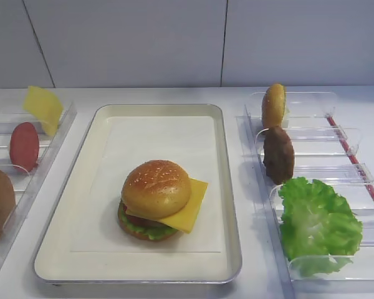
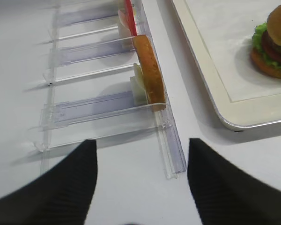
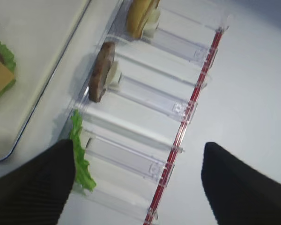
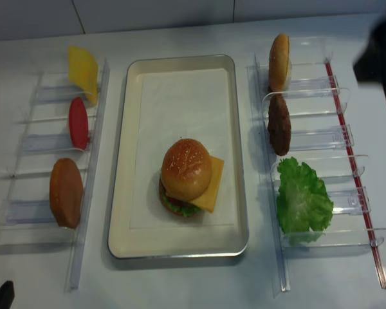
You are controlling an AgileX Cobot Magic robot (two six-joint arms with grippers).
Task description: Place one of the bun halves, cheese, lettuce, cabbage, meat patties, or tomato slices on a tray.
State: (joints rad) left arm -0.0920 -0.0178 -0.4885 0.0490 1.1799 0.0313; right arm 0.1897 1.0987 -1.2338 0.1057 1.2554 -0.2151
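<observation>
The silver tray [image 1: 230, 205] holds a stacked burger: bun half [image 1: 156, 187] over cheese [image 1: 190, 208], a red layer and lettuce [image 1: 140, 229]. The left holders carry cheese [image 4: 82, 65], a tomato slice [image 4: 78, 123] and a bun half [image 4: 65, 192]. On the right stand a bun half [image 4: 279, 62], a meat patty [image 4: 279, 123] and lettuce [image 4: 301, 196]. My right gripper [image 3: 140, 187] is open above the right holders, with lettuce [image 3: 79, 154] by its left finger. Short of the left bun half [image 2: 150, 75], my left gripper [image 2: 143, 183] is open and empty. No cabbage is in view.
Clear plastic holders [image 4: 321, 138] with a red strip [image 4: 354, 161] line the tray's right side, and a matching rack [image 4: 45, 141] lines its left. A dark arm [image 4: 381, 45] shows at the far right corner. A white wall stands behind the table.
</observation>
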